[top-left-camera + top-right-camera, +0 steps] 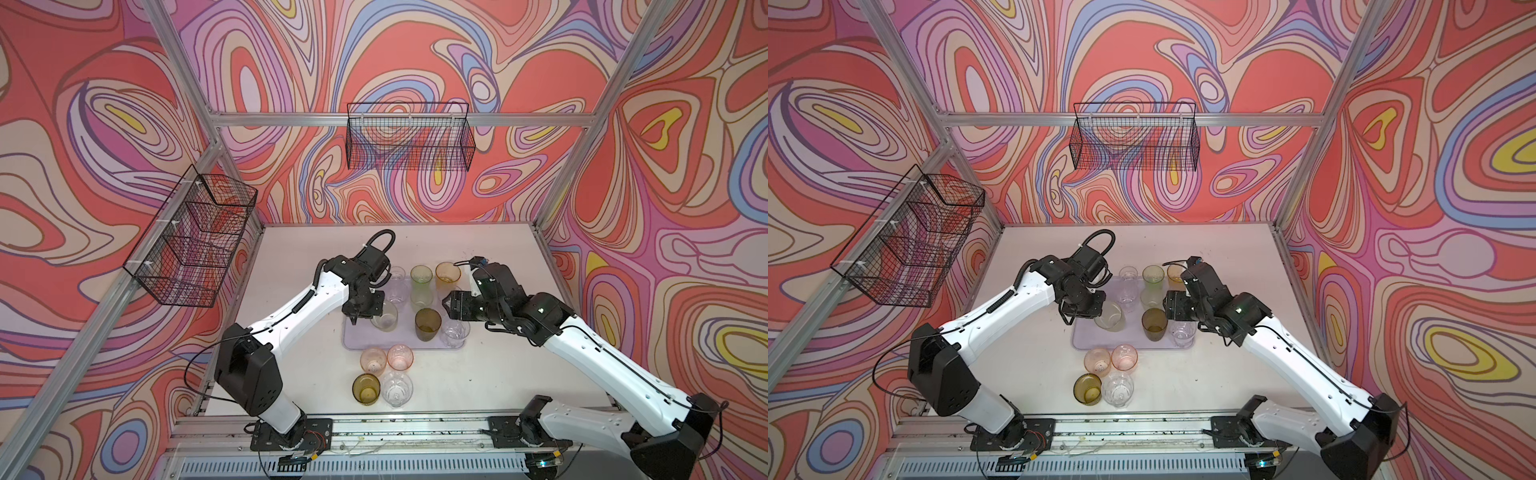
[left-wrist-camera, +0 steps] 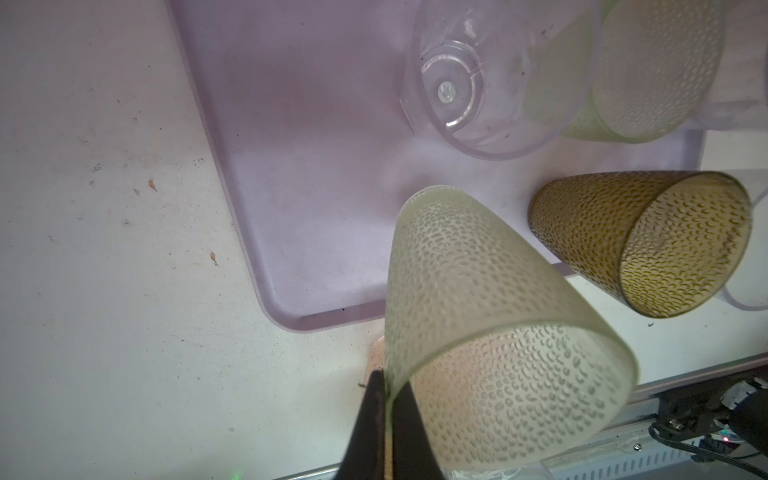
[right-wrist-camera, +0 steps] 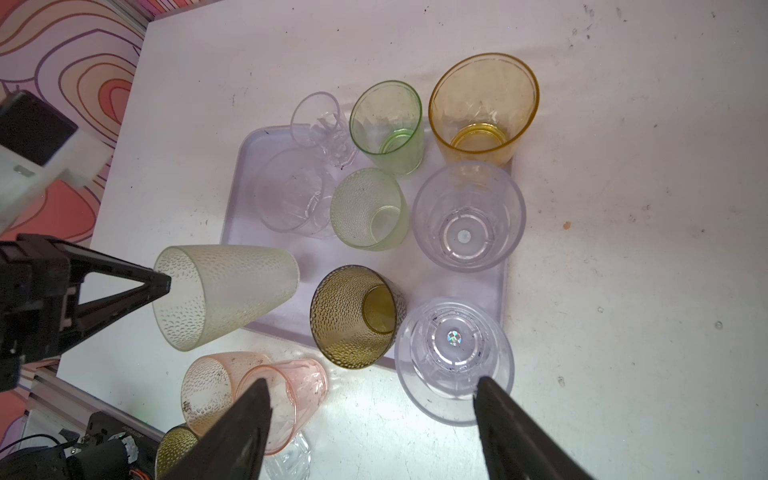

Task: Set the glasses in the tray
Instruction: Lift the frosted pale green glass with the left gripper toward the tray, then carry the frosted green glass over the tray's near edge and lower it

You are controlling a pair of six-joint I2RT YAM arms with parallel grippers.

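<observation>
Left gripper [image 2: 388,386] pinches the rim of the pale dimpled tumbler [image 2: 478,311], tilted above the lavender tray [image 2: 291,232] — level it, lower clear of the olive tumbler [image 2: 602,232], then release; right gripper [image 3: 372,381] gapes wide, empty.

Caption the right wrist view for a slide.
Left gripper pinches a frosted glass by its rim at the tray edge; right gripper hovers open.

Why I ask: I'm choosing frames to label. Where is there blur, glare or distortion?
Both top views: wide angle splays the frame posts. Left wrist view: frosted dotted tumbler looms huge, table overexposed beside it. Right wrist view: right end effector blurred; rainbow glint inside a clear tumbler.
</observation>
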